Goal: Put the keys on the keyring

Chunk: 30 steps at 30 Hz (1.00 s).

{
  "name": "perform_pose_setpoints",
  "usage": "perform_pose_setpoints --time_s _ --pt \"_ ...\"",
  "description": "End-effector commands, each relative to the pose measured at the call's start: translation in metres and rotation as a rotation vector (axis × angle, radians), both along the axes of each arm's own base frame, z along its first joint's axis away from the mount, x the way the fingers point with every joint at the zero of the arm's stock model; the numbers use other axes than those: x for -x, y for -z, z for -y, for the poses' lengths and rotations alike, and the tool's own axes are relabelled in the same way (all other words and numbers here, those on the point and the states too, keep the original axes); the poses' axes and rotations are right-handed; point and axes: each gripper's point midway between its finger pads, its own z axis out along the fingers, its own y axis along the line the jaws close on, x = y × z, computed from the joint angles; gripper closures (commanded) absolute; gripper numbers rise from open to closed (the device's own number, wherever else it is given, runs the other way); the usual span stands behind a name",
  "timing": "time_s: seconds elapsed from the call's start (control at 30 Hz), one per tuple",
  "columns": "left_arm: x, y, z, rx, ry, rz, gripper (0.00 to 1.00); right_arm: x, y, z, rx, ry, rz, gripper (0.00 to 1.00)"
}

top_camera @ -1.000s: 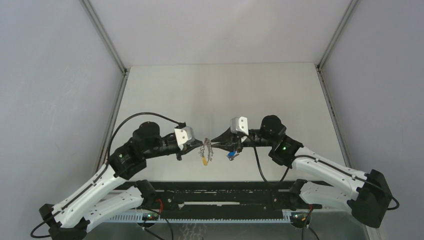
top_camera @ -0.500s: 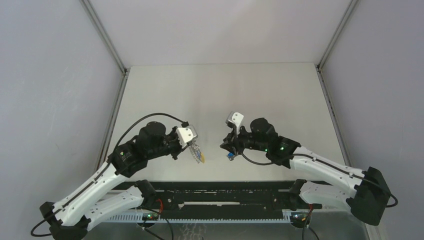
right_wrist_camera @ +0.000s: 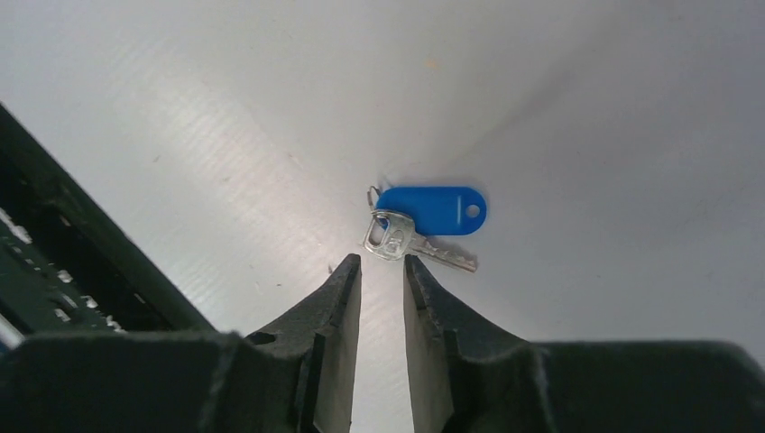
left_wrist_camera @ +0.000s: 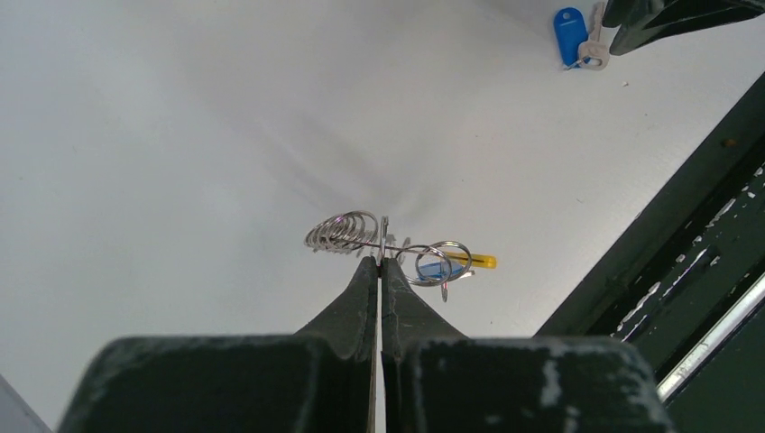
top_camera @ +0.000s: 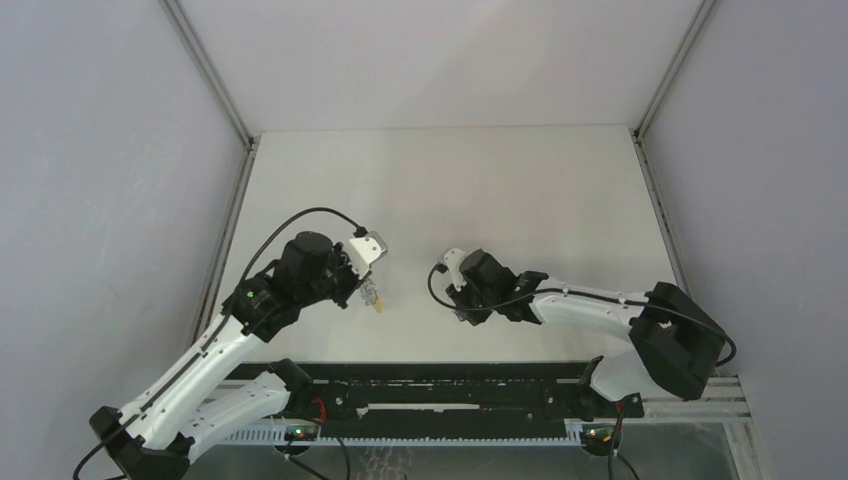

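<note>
In the left wrist view my left gripper is shut on the wire of the keyring, a silvery coil and loops with a yellow end. It holds the ring above the table. Something small and blue shows inside one loop. In the top view the left gripper holds the keyring left of centre. A key with a blue plastic tag and a silver blade lies flat on the table. My right gripper is open and empty just short of it. That key also shows in the left wrist view.
A black rail runs along the table's near edge, nearer to me than both grippers; it also shows in the left wrist view and the right wrist view. Grey walls and metal posts bound the white table.
The two grippers have drawn apart. My left gripper pulled back left with the keyring. My right gripper swung right and down, and the blue-tagged key still lies on the table.
</note>
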Motion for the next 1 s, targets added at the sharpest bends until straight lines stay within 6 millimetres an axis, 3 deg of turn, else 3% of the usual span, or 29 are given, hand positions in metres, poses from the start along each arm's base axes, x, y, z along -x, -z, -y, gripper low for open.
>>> perform_pose_setpoints --time_s 0.0,0.37,0.97 --pt "-0.007 -0.02 -0.001 0.059 -0.035 0.055 1.0 -0.015 -0.008 -0.014 -0.006 -0.027 0.055 0.77" --pt "-0.008 -0.018 -0.001 0.072 -0.032 0.046 1.0 -0.02 -0.003 -0.027 -0.02 -0.085 0.079 0.81" --pt "-0.008 -0.019 0.001 0.085 -0.02 0.043 1.0 -0.018 0.008 -0.029 0.001 -0.106 0.068 0.88"
